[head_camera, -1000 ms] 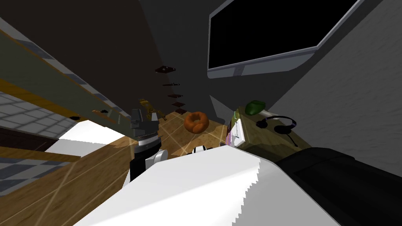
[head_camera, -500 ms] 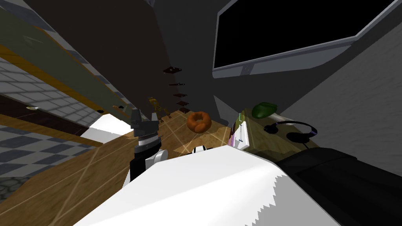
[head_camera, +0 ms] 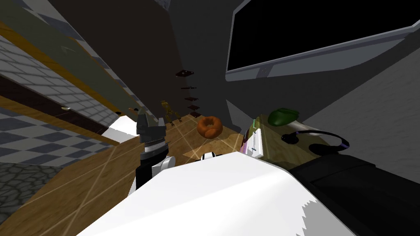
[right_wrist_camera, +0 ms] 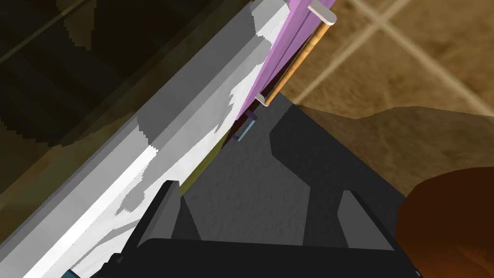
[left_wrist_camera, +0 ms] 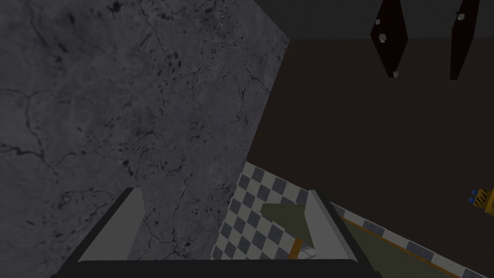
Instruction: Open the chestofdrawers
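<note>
The chest of drawers [head_camera: 255, 142] stands low at my right, with a white front, pink drawer edges and a wooden top. In the right wrist view its white panel [right_wrist_camera: 193, 125] runs slantwise past my right gripper [right_wrist_camera: 260, 212], whose fingers stand open with nothing between them. A pink drawer front [right_wrist_camera: 284, 43] carries a long tan bar handle [right_wrist_camera: 294, 62], well beyond the fingertips; a small blue handle [right_wrist_camera: 245, 130] sits nearer. My left gripper [head_camera: 150, 121] is raised over the wooden floor, away from the chest, and is open [left_wrist_camera: 226, 222].
A green object [head_camera: 283, 116] and black headphones [head_camera: 316, 141] lie on the chest's top. An orange ring-shaped thing [head_camera: 210, 126] and a yellow toy [head_camera: 168, 110] sit on the floor ahead. A large dark screen [head_camera: 320, 37] hangs on the wall above. A white block [head_camera: 123, 129] lies left.
My head view has swung: the chest, screen and floor objects have slid rightward and the left wall has tilted further. My left gripper holds the same place before me.
</note>
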You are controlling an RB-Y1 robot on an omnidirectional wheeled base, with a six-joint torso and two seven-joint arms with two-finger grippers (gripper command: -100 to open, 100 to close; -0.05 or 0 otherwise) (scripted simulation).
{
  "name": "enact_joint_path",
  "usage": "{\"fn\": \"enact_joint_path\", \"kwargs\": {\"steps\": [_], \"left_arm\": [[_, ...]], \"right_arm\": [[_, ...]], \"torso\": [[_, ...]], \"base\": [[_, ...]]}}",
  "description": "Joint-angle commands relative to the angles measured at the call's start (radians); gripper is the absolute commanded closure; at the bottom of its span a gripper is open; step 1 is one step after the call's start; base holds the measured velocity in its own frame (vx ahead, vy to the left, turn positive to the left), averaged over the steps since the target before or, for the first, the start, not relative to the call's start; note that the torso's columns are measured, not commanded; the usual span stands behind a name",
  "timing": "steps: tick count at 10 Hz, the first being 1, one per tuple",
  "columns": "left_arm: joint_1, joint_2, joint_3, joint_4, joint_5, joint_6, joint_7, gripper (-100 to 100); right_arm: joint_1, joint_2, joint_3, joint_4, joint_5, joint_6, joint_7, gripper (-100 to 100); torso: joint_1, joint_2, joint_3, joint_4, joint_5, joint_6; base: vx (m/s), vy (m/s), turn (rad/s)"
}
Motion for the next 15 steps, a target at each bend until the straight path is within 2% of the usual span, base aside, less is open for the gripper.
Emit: {"fn": "enact_joint_path", "kwargs": {"steps": [1, 2, 3, 4, 5, 6, 7, 8, 9, 10, 11, 12, 14, 15], "left_arm": [[0.000, 0.000, 0.000, 0.000, 0.000, 0.000, 0.000, 0], [0.000, 0.000, 0.000, 0.000, 0.000, 0.000, 0.000, 0], [0.000, 0.000, 0.000, 0.000, 0.000, 0.000, 0.000, 0], [0.000, 0.000, 0.000, 0.000, 0.000, 0.000, 0.000, 0], [0.000, 0.000, 0.000, 0.000, 0.000, 0.000, 0.000, 0], [0.000, 0.000, 0.000, 0.000, 0.000, 0.000, 0.000, 0], [0.000, 0.000, 0.000, 0.000, 0.000, 0.000, 0.000, 0], [0.000, 0.000, 0.000, 0.000, 0.000, 0.000, 0.000, 0], [0.000, 0.000, 0.000, 0.000, 0.000, 0.000, 0.000, 0], [0.000, 0.000, 0.000, 0.000, 0.000, 0.000, 0.000, 0], [0.000, 0.000, 0.000, 0.000, 0.000, 0.000, 0.000, 0], [0.000, 0.000, 0.000, 0.000, 0.000, 0.000, 0.000, 0], [0.000, 0.000, 0.000, 0.000, 0.000, 0.000, 0.000, 0], [0.000, 0.000, 0.000, 0.000, 0.000, 0.000, 0.000, 0]], "right_arm": [[-0.018, 0.001, 0.023, 0.083, 0.071, 0.076, -0.009, -100], [-0.018, 0.001, 0.023, 0.117, 0.074, 0.093, -0.009, -100], [-0.018, 0.001, 0.023, 0.117, 0.074, 0.093, -0.009, -100], [-0.031, 0.002, 0.036, 0.157, 0.117, 0.139, -0.011, -100], [-0.031, 0.002, 0.036, 0.177, 0.117, 0.143, -0.011, -100], [-0.043, 0.002, 0.049, 0.220, 0.157, 0.183, -0.013, -100], [-0.043, 0.002, 0.049, 0.234, 0.157, 0.190, -0.013, -100], [-0.056, 0.001, 0.061, 0.284, 0.194, 0.228, -0.014, -100], [-0.056, 0.001, 0.061, 0.290, 0.194, 0.235, -0.014, -100], [-0.067, 0.001, 0.073, 0.331, 0.230, 0.268, -0.016, -100], [-0.067, 0.001, 0.073, 0.342, 0.230, 0.277, -0.016, -100], [-0.078, -0.001, 0.083, 0.381, 0.264, 0.307, -0.018, -100], [-0.078, -0.001, 0.083, 0.392, 0.264, 0.317, -0.018, -100], [-0.089, -0.003, 0.094, 0.438, 0.295, 0.353, -0.020, -100]], "torso": [[0.000, 0.000, 0.000, 0.000, 0.000, 0.001], [0.000, 0.000, 0.000, 0.000, 0.000, 0.000], [0.001, -0.001, 0.000, 0.000, 0.000, 0.001], [0.002, -0.002, -0.001, 0.000, 0.000, 0.001], [0.001, -0.001, -0.001, 0.000, 0.000, 0.000], [0.000, -0.001, 0.000, 0.000, 0.000, 0.001], [0.000, 0.000, 0.000, 0.000, 0.000, 0.000], [0.000, 0.000, 0.000, 0.000, 0.000, 0.001], [0.001, 0.000, -0.001, 0.001, 0.003, 0.000], [0.002, 0.000, -0.001, 0.001, 0.005, 0.001], [0.002, 0.000, -0.002, 0.002, 0.008, 0.000], [0.003, 0.000, -0.003, 0.002, 0.009, 0.001], [0.003, -0.002, -0.004, 0.003, 0.012, -0.001], [0.003, -0.002, -0.004, 0.002, 0.013, 0.000]], "base": [[-0.031, -0.039, 0.184], [-0.027, -0.027, 0.113], [-0.013, -0.008, -0.017], [-0.023, -0.012, 0.188], [-0.024, -0.019, 0.106], [-0.031, -0.024, 0.141], [-0.028, -0.022, 0.095], [-0.038, -0.015, 0.155], [-0.035, -0.009, 0.088], [-0.041, -0.011, 0.140], [-0.034, -0.006, 0.080], [-0.033, -0.009, 0.116], [-0.019, -0.008, 0.045], [-0.020, -0.009, 0.095]]}}
